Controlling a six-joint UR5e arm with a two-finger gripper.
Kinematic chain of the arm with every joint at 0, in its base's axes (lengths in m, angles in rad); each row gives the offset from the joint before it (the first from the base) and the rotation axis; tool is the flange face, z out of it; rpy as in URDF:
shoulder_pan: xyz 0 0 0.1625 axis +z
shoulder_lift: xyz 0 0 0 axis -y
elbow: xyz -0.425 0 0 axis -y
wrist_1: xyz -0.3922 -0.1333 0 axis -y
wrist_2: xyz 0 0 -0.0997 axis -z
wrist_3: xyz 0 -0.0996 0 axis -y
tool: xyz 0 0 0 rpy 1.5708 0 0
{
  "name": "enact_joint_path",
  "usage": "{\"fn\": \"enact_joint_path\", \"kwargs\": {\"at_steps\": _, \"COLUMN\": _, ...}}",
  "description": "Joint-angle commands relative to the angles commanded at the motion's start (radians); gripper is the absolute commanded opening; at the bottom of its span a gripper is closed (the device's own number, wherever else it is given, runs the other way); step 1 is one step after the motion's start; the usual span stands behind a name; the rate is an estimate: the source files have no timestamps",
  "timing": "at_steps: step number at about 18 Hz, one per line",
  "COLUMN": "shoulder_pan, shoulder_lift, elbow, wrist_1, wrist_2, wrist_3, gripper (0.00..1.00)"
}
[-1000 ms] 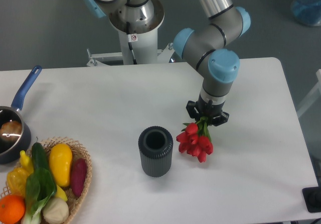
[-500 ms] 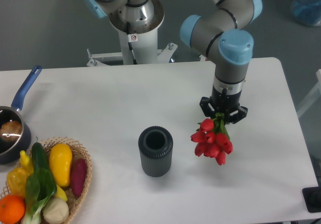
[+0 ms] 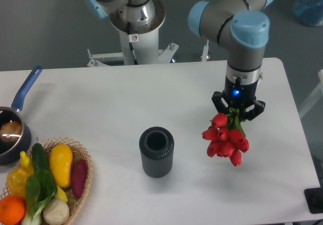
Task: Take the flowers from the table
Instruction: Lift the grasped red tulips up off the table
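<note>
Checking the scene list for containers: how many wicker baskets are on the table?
1: the wicker basket sits at the table's front-left corner, full of produce and partly cut off by the frame.

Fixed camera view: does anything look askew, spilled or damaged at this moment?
Nothing stands out. The flowers hang buds-down from the gripper, stems clamped, which fits a pickup. The dark ribbed cup stands upright on the table, and the wicker basket of produce and blue-handled pan sit undisturbed.

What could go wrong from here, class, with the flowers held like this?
The gripper clamps only the thin stems, so the flowers hanging below could slip out or the stems could be crushed. The buds dangle clear of the table; a sideways move might brush them against the dark cup.
</note>
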Motion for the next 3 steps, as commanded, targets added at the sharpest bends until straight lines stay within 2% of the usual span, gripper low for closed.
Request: {"fn": "enact_joint_path", "kwargs": {"at_steps": 3, "shoulder_pan": 0.000, "shoulder_lift": 0.006, "elbow": -0.003, "wrist_1": 0.000, "wrist_2": 0.000, "wrist_3": -0.002, "gripper": 0.00}}
